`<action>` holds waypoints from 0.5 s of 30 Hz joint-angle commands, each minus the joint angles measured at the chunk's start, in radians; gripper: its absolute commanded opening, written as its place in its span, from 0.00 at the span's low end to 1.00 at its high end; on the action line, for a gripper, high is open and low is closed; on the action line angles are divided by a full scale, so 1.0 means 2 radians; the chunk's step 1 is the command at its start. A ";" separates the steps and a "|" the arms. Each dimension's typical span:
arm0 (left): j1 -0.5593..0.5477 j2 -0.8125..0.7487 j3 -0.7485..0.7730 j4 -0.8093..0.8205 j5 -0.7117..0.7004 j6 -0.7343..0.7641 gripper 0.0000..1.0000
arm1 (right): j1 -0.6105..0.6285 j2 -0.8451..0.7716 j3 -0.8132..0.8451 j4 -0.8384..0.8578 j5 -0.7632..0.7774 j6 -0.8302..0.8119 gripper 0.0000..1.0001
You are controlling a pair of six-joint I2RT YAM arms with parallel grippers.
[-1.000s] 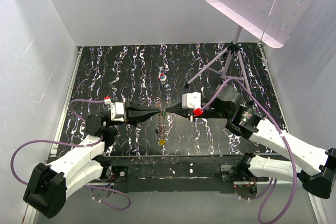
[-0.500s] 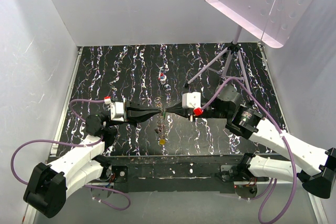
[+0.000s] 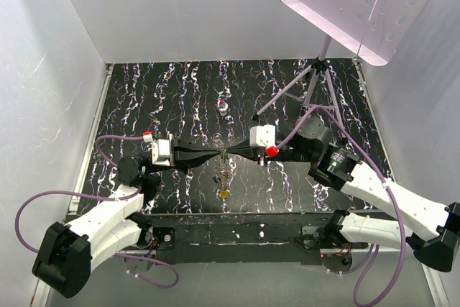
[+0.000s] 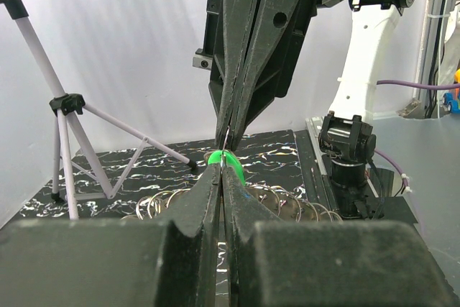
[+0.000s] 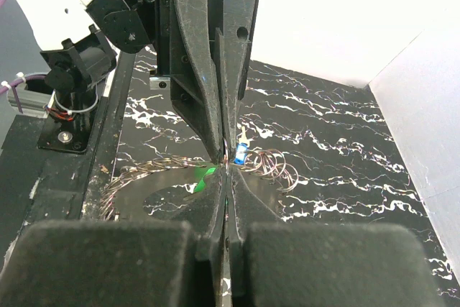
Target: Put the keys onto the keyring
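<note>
Both arms reach out and bend inward with wrists level, so the left gripper point(image 3: 218, 154) and right gripper point(image 3: 231, 153) point straight at each other, tips almost touching. Each gripper's jaws are closed or nearly so, narrowing to a point.

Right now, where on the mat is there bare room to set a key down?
Bare mat lies far left, between the wall and the red-white-blue blob. Crowded: the centre, where left gripper and right gripper meet, and the tripod corner.
</note>
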 commanded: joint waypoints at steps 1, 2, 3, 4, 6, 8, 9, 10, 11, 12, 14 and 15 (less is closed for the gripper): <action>0.003 -0.004 0.002 0.026 -0.009 0.000 0.00 | 0.002 0.001 0.002 0.027 -0.004 0.011 0.01; 0.003 -0.004 0.002 0.025 -0.010 0.001 0.00 | 0.002 0.001 0.003 0.025 -0.005 0.011 0.01; 0.003 -0.005 0.001 0.025 -0.011 0.002 0.00 | 0.002 0.000 0.003 0.025 -0.005 0.011 0.01; 0.003 -0.006 0.000 0.023 -0.013 0.004 0.00 | 0.002 0.001 0.004 0.024 -0.005 0.012 0.01; 0.003 -0.010 0.000 0.019 -0.017 0.008 0.00 | 0.002 0.000 0.003 0.022 -0.006 0.013 0.01; 0.003 -0.011 0.000 0.016 -0.017 0.011 0.00 | 0.002 -0.001 0.003 0.021 -0.007 0.013 0.01; 0.003 -0.011 0.000 0.016 -0.018 0.011 0.00 | 0.002 -0.001 0.003 0.020 -0.007 0.014 0.01; 0.003 -0.010 -0.001 0.016 -0.017 0.011 0.00 | 0.002 -0.001 0.002 0.020 -0.008 0.015 0.01; 0.003 -0.010 0.000 0.016 -0.018 0.011 0.00 | 0.002 -0.001 0.002 0.020 -0.008 0.015 0.01; 0.003 -0.010 -0.001 0.017 -0.018 0.009 0.00 | 0.002 -0.001 0.001 0.020 -0.008 0.015 0.01; 0.003 -0.010 0.000 0.017 -0.017 0.010 0.00 | 0.002 -0.001 0.003 0.020 -0.008 0.016 0.01; 0.003 -0.010 -0.001 0.017 -0.018 0.010 0.00 | 0.002 -0.001 0.002 0.019 -0.009 0.015 0.01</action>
